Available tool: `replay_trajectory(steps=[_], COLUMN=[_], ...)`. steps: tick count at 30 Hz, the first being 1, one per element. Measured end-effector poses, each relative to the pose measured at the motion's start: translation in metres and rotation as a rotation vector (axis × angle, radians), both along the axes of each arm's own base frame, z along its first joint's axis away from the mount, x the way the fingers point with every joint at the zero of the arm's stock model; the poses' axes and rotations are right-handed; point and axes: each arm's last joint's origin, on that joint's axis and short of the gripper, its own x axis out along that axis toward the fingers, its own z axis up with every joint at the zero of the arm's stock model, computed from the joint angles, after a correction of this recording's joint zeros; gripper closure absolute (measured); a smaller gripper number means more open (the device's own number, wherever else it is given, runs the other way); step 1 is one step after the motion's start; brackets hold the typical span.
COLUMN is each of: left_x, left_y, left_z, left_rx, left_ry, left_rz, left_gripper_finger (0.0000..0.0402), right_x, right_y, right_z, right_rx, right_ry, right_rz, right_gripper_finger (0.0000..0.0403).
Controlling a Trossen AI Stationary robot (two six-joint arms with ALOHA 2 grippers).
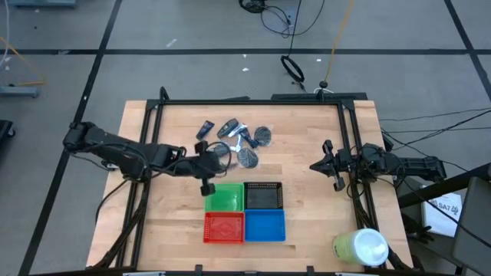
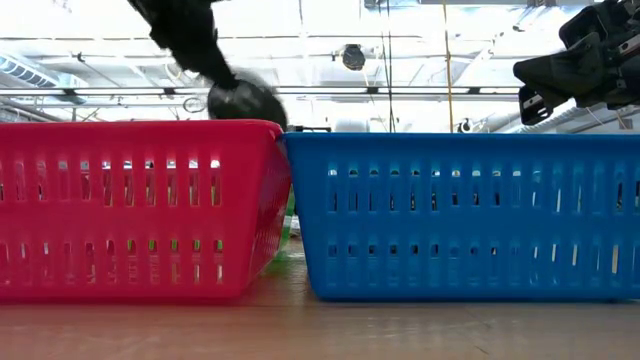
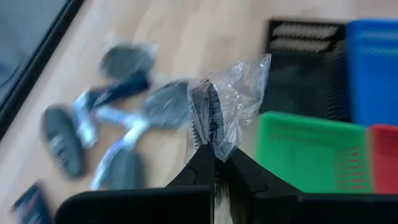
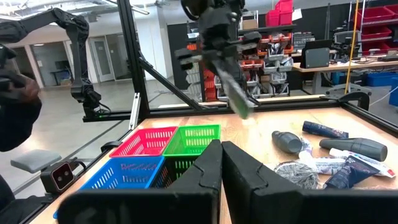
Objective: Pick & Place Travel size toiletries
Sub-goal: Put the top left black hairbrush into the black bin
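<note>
High view: the left gripper (image 1: 205,164) hangs just behind the green tray (image 1: 224,197), the other toiletries (image 1: 239,139) clustered farther back; the right gripper (image 1: 328,165) waits shut at the table's right side.

Left wrist view: closed jaws pinch a mesh puff (image 3: 208,115) by its clear wrapper. That thin hold could slip, so it should travel smoothly and release only once centred low over a tray.
</note>
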Motion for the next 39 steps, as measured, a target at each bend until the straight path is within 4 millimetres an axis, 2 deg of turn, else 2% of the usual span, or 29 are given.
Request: replay_trajectory(steps=[7,17,20,24,39], left_x=[0.012,0.025,0.036,0.052,0.090], left_y=[-0.016,-0.022,-0.027,-0.030,-0.002], left_z=[0.010,0.011,0.004,-0.015,-0.074], left_rx=[-0.002,-0.050,-0.069,-0.065,-0.140], left_ry=[-0.142,-0.232,-0.254,-0.232,-0.128], left_rz=[-0.227,-0.335,-0.396,-0.432,-0.294], left_gripper_finger=[0.0393,0.0394,0.0398,0.0395,0.0391], right_x=[0.000,0.000,0.000,0.000,0.000], right_y=[0.000,0.000,0.000,0.000,0.000], right_z=[0.000,0.000,0.000,0.000,0.000], right_rx=[0.000,0.000,0.000,0.000,0.000], right_ry=[0.000,0.000,0.000,0.001,0.000], right_rz=[0.000,0.000,0.000,0.000,0.000], right_gripper_finger=[0.0403,0.0403,0.0403,0.0403,0.0403])
